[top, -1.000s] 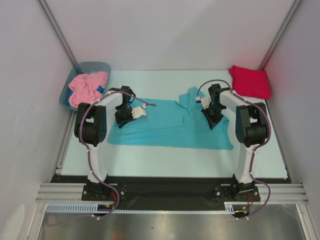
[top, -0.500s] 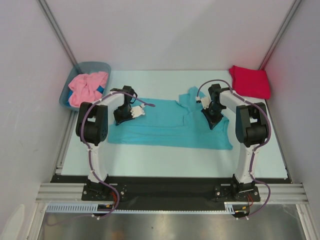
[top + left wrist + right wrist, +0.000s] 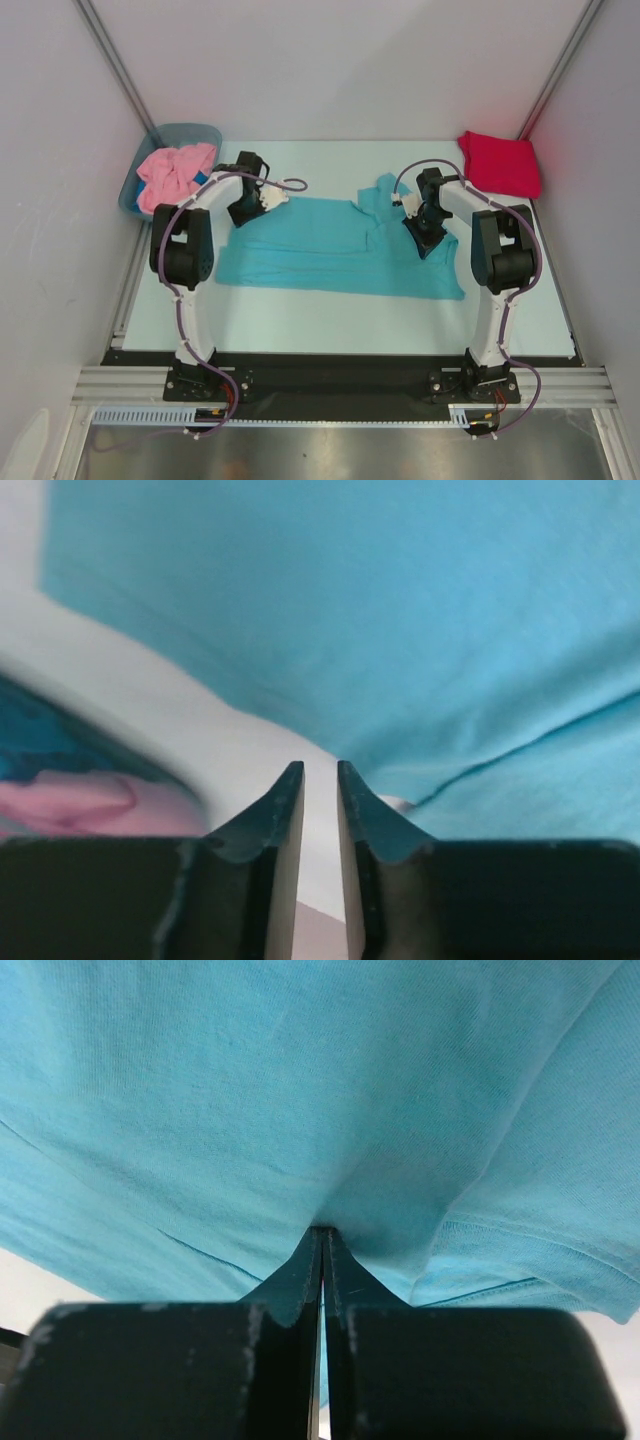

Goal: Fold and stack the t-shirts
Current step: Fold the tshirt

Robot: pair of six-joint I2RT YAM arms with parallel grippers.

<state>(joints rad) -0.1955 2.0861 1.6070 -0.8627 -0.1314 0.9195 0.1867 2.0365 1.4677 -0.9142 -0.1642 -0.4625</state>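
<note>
Left gripper (image 3: 262, 199) now sits at the far-left edge of the turquoise shirt (image 3: 335, 250), close to the tub (image 3: 190, 132). A second ago it was nearer in, over the shirt body, clamped tight. Its jaws have just cracked apart to a narrow slit. The wrist view shows bare table (image 3: 330, 320) through the slit and no cloth in it, so it has let go.

Right gripper (image 3: 425, 240) has not moved. It is closed tight, pinching a tuck of the turquoise shirt on its right side.

The turquoise shirt lies spread across the middle of the table, mostly flat, with a sleeve or collar flap bunched at the far centre. The red shirt (image 3: 500, 163) is already folded at the far right corner. The pink shirt (image 3: 175, 175) is crumpled in the tub, not yet started.

Judgement: the left side looks pulled out and dropped, so flattening is about done on that end. The fold itself has already begun. The left arm likely needs a fresh grasp on an edge, while the right's pinch keeps the cloth from sliding.
</note>
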